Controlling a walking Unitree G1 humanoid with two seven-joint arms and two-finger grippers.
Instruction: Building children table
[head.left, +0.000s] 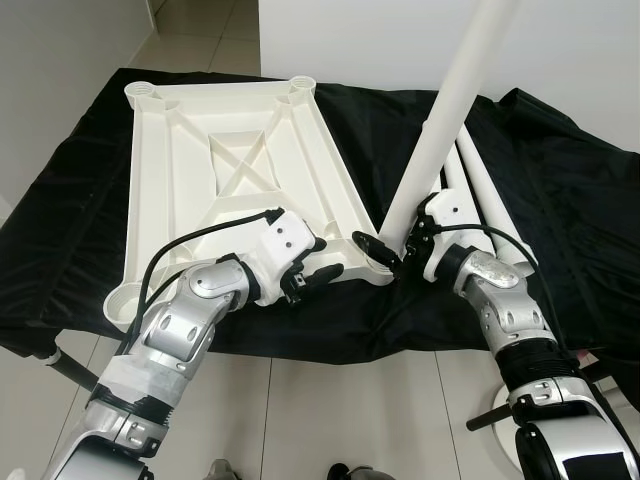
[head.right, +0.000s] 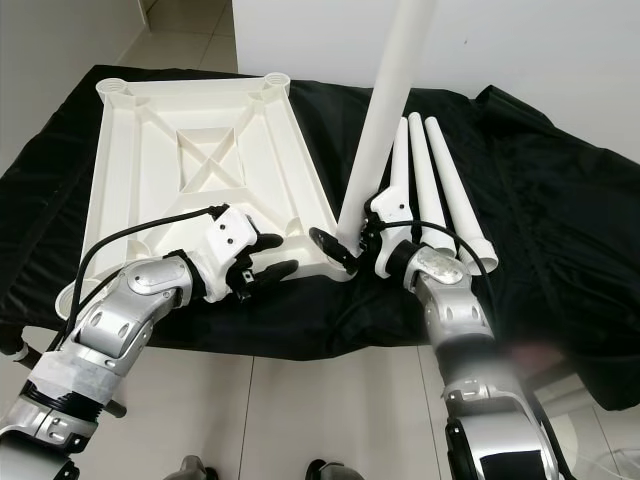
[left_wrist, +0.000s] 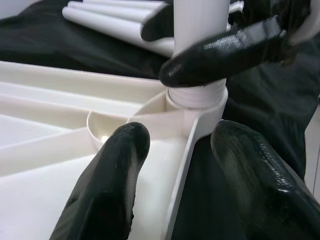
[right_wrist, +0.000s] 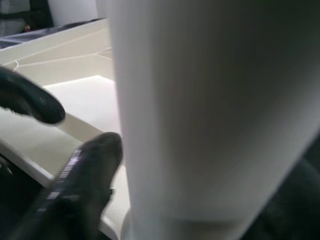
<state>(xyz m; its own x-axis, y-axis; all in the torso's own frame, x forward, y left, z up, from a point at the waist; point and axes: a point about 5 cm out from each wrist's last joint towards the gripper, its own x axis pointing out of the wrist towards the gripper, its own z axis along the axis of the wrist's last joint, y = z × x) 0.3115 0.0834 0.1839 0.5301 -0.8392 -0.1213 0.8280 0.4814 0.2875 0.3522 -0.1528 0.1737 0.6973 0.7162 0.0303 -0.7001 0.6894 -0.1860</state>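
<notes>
On the black cloth (head.left: 80, 210) before me the white tabletop (head.left: 230, 170) lies upside down, ribs upward, so that its corner sockets are open for the legs. My right gripper (head.left: 392, 247) pinches the lower end of one white leg (head.left: 445, 115) and holds it standing, a little tilted, with its foot in the near right socket (left_wrist: 195, 107) of the tabletop. I judge this is the step of seating or screwing the first leg; the other sockets look without legs.

My left gripper (head.left: 318, 265) is at the near edge of the tabletop, just beside that same socket. Its fingers (left_wrist: 107, 185) are spread, one above the inner surface and one outside the rim, so I think it is there to steady the tabletop while the leg goes in. It does not clamp anything, as far as I can see.

Three spare legs (head.right: 430, 185) lie side by side on the cloth, to the right of the tabletop, near the working arm.

From the head views the joint is partly covered by the right gripper. In the left wrist view I can see the threaded end of the leg sitting in the socket, with some thread above the rim, so it seems not fully in. In the right wrist view the leg is very close and blurred, with one black finger (right_wrist: 75, 185) against it.
</notes>
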